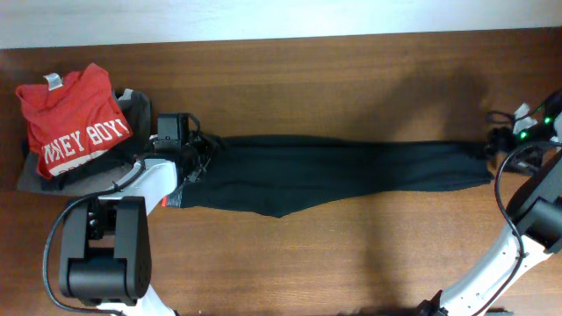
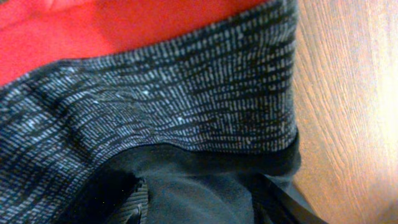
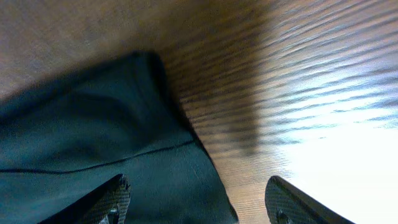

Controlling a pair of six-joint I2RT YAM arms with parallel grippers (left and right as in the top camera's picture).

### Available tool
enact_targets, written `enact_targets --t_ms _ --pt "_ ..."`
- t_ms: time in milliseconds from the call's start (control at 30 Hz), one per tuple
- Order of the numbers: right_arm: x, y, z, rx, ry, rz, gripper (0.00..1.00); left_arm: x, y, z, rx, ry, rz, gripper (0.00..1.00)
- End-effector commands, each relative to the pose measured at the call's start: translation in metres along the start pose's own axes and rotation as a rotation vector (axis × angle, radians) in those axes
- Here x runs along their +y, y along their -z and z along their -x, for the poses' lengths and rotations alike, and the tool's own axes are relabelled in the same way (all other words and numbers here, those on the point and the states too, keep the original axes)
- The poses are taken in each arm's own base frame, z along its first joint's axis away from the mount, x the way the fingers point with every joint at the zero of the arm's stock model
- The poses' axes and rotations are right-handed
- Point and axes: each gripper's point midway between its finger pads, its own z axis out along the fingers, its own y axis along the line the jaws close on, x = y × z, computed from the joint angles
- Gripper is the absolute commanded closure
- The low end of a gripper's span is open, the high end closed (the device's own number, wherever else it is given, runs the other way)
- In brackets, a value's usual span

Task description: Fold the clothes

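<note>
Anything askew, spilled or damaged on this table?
Nothing spilled or damaged. The trousers lie stretched flat, but their edge nearest the robot bulges to a point near the middle, so the legs may not be aligned. The red T-shirt sits crooked on the grey garment.

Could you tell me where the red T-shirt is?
The red T-shirt lies at the overhead view's far left, on a grey garment, beside the left pincer.

White links (image 1: 154, 181), black joint housings (image 1: 101, 247), black cables (image 1: 502, 178); right claw (image 3: 198, 190) dark.

Across the bench (image 1: 351, 79), left to right: the trousers (image 1: 342, 171). At far left, a T-shirt (image 1: 75, 123) on a folded garment (image 1: 138, 107), near their end.
</note>
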Motion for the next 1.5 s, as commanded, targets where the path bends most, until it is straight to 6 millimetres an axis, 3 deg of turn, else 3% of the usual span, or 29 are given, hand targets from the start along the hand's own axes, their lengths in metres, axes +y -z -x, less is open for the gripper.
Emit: enact_targets --t_ms 0,233,333,433,600,667,767,1000,1167,1467 --pt "0.008 -0.014 -0.011 0.02 0.056 0.034 0.26 0.077 -0.027 -0.03 0.081 0.027 0.217 0.45" --pt "0.033 -0.039 -0.035 0.069 0.031 0.193 0.28 0.077 -0.027 -0.03 0.082 0.028 0.217 0.44" --pt "0.04 -0.044 -0.045 0.095 0.017 0.236 0.5 0.077 -0.027 -0.03 0.082 0.028 0.217 0.44" --pt "0.04 -0.047 -0.049 0.106 0.012 0.238 0.54 0.077 -0.027 -0.03 0.082 0.028 0.216 0.44" --pt "0.039 -0.047 -0.045 0.094 0.007 0.233 0.85 0.073 -0.027 -0.033 0.096 0.024 0.201 0.52" --pt "0.037 -0.045 -0.04 0.08 -0.011 0.221 0.92 0.065 -0.026 -0.031 0.104 -0.013 0.171 0.53" --pt "0.027 -0.036 -0.029 0.051 -0.046 0.177 0.96 0.045 -0.021 -0.025 0.105 -0.093 0.112 0.53" --pt "-0.019 0.006 -0.002 -0.021 -0.127 -0.029 0.96 0.004 0.004 -0.002 0.027 -0.206 0.02 0.48" --pt "-0.045 0.044 0.011 -0.075 -0.158 -0.139 0.96 0.024 0.012 -0.004 0.028 -0.194 0.121 0.48" --pt "-0.028 0.103 0.023 -0.15 -0.148 -0.169 0.96 0.047 0.017 -0.018 0.092 -0.203 0.208 0.36"
